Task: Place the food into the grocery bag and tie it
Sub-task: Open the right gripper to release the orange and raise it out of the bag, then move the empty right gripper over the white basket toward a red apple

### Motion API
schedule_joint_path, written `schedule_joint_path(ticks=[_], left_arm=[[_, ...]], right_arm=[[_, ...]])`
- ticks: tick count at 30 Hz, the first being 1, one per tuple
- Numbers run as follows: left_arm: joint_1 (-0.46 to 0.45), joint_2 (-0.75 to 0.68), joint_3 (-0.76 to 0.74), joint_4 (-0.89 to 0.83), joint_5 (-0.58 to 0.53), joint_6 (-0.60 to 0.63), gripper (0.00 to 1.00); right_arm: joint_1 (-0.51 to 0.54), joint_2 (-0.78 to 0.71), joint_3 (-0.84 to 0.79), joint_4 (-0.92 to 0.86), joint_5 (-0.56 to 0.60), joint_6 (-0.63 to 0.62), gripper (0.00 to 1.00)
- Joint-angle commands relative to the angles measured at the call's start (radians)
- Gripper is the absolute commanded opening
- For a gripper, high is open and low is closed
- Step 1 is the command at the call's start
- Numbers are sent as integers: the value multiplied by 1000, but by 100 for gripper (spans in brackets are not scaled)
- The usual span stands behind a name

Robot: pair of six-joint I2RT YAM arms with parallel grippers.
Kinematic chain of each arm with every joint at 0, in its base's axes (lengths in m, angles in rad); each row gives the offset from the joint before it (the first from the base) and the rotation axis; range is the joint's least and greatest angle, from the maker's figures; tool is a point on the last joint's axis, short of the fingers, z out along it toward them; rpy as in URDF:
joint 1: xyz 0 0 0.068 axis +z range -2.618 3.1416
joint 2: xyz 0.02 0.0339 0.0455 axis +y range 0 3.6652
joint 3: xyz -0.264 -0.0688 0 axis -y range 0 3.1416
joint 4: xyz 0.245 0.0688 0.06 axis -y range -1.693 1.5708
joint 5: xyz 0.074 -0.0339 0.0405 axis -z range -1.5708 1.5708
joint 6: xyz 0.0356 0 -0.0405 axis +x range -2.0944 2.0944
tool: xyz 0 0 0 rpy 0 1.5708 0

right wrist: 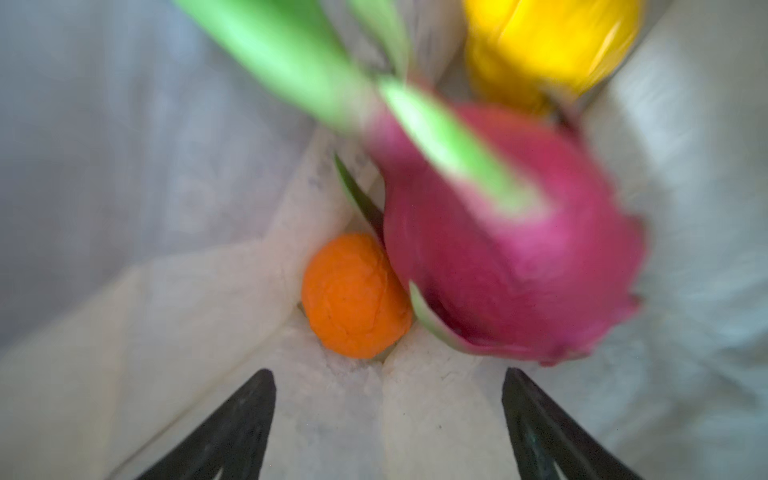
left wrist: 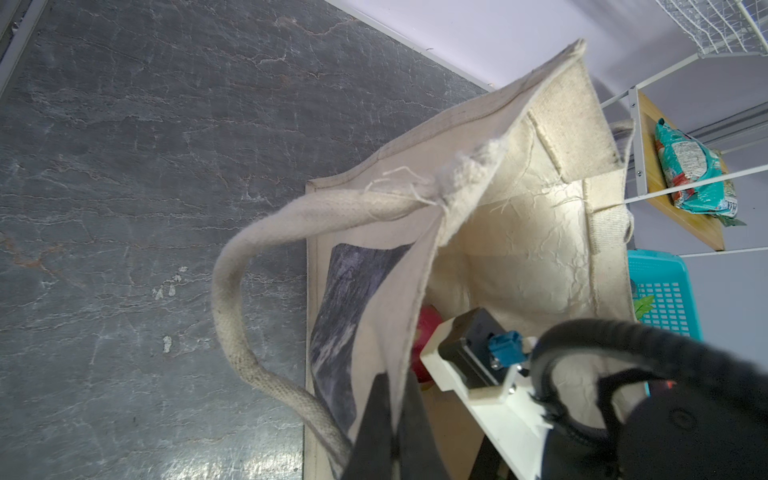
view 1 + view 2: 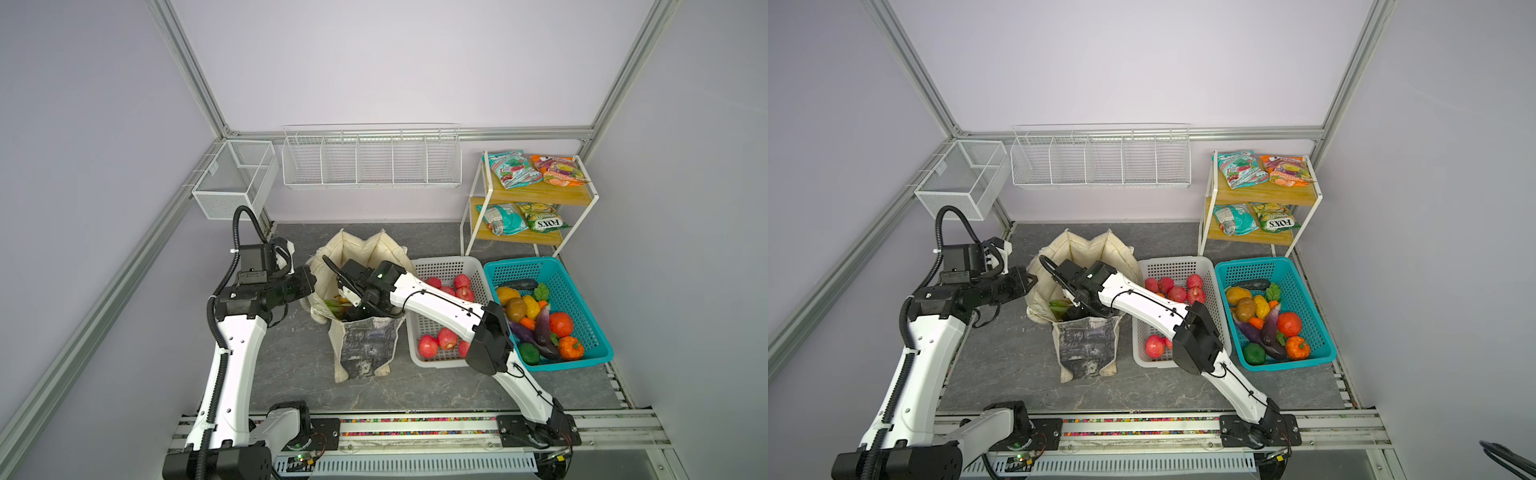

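Right wrist view showed the right gripper point(image 1: 388, 374) spread wide inside the bag point(image 1: 145, 332), mid-table point(image 3: 415, 390), over dragon fruit point(image 1: 511, 249), an orange piece point(image 1: 353, 295) and a yellow piece point(image 1: 548, 45). At its rim, the left gripper point(image 2: 392, 399) pinched the cloth. More produce point(image 3: 561, 324) waited in the teal basket point(image 3: 567, 363) at the table's right edge; handles point(image 2: 232, 299) untied.

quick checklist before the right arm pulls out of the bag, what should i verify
1. right gripper open and empty: ok.
2. dragon fruit inside the grocery bag, beside the orange piece and yellow piece: ok.
3. dragon fruit at rest: cannot tell, it is blurred.
4. left gripper shut on the grocery bag's wall, mouth open: ok.
5. all food bagged: not ok, produce lies in the teal basket.
6. handle tied: not ok, hangs loose.
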Motion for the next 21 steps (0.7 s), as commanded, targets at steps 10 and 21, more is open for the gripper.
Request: schedule_joint_path(ticks=[10, 21], left_arm=[[1, -26, -8, 25, 16, 4, 0], [1, -29, -16, 15, 9, 1, 0]], right_arm=[[-63, -164, 180, 33, 157, -5, 88], [-94, -429, 43, 99, 352, -66, 88]])
